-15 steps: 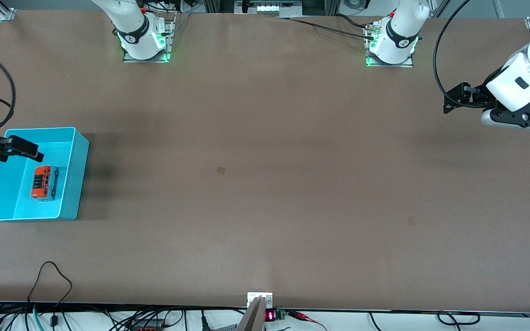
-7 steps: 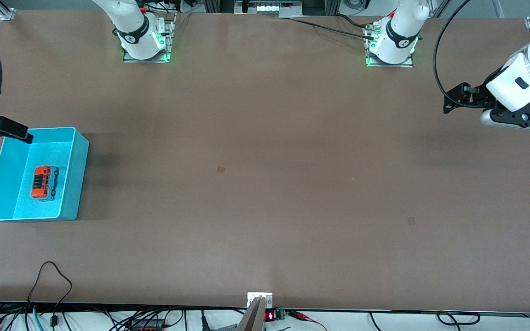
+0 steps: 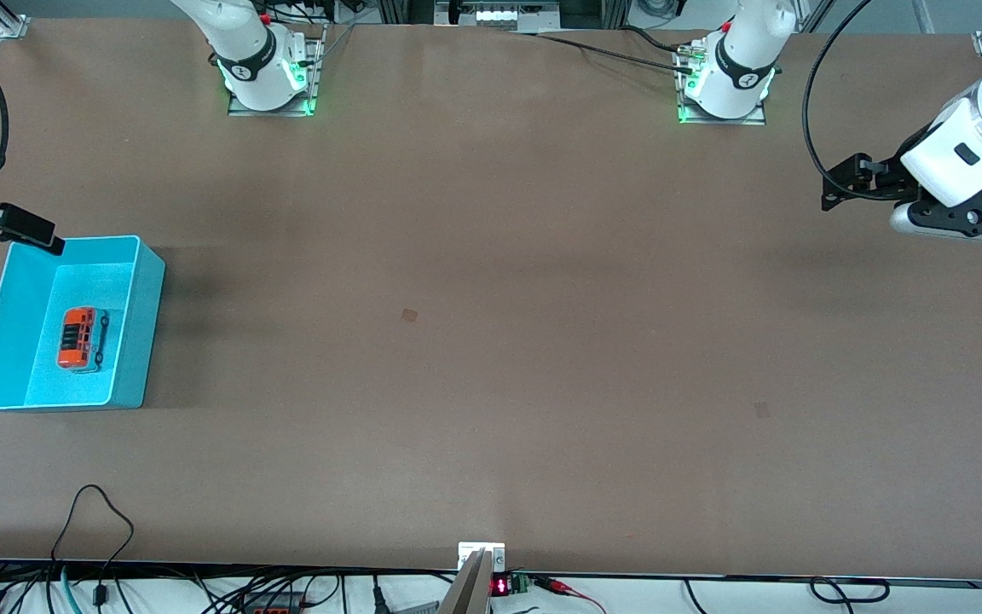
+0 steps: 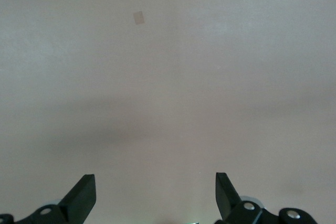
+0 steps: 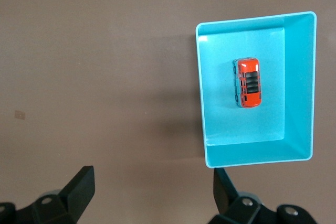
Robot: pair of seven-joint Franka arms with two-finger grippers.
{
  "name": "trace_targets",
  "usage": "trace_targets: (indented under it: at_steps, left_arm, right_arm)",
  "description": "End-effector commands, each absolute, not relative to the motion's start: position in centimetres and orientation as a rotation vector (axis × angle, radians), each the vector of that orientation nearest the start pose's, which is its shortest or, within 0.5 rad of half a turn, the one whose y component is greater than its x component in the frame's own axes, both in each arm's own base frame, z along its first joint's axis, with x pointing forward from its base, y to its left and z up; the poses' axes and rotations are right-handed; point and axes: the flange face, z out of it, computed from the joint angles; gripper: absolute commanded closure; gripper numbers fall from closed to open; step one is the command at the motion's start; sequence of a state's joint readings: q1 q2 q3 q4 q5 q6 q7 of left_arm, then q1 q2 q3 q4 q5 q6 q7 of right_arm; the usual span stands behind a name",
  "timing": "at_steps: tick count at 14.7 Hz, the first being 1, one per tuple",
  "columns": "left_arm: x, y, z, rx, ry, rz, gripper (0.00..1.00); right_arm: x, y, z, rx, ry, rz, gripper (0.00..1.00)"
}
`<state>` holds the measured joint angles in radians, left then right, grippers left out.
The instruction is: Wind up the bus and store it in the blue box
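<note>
While the small orange-red toy bus (image 3: 81, 338) lies inside the light cyan-blue plastic box (image 3: 141, 328), the right claw (image 5: 149, 195) hovers open over its corner; the left claw (image 4: 156, 198) waits open above the brown bench (image 3: 491, 341).

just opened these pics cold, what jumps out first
The blue box at the right arm's end of the table, with the orange bus lying inside it. The right gripper hangs open, high over the table beside the box; the left gripper waits open over bare table at the left arm's end.
</note>
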<state>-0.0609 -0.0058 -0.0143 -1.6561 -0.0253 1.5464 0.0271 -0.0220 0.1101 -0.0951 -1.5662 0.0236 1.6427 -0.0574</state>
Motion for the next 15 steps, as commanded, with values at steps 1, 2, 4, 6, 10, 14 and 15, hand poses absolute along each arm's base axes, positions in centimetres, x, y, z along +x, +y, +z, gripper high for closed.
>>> trace_targets:
  at_steps: [1,2,4,6,10,14,15]
  left_arm:
    - [54.8,-4.6,59.1,-3.174,0.150,0.160,0.00]
    - [54.8,-4.6,59.1,-3.174,0.150,0.160,0.00]
    - [54.8,-4.3,59.1,-3.175,0.143,0.160,0.00]
    - [54.8,-4.5,59.1,-3.174,0.147,0.160,0.00]
    - [54.8,-4.5,59.1,-3.174,0.145,0.160,0.00]
    - [54.7,-4.4,59.1,-3.174,0.143,0.163,0.00]
    - [54.7,-4.4,59.1,-3.174,0.143,0.163,0.00]
  right_arm:
    - [56.7,-6.2,57.3,-3.132,0.103,-0.006,0.00]
    - [56.1,-6.2,57.2,-3.132,0.103,-0.023,0.00]
    - [55.5,-5.9,57.6,-3.141,0.089,-0.031,0.00]
    - [55.3,-5.7,57.7,-3.155,0.091,-0.027,0.00]
    - [54.8,-6.0,58.1,-3.153,0.098,-0.015,0.00]
    - [54.5,-5.9,58.2,-3.152,0.096,-0.001,0.00]
    - [54.6,-5.9,58.2,-3.152,0.091,-0.008,0.00]
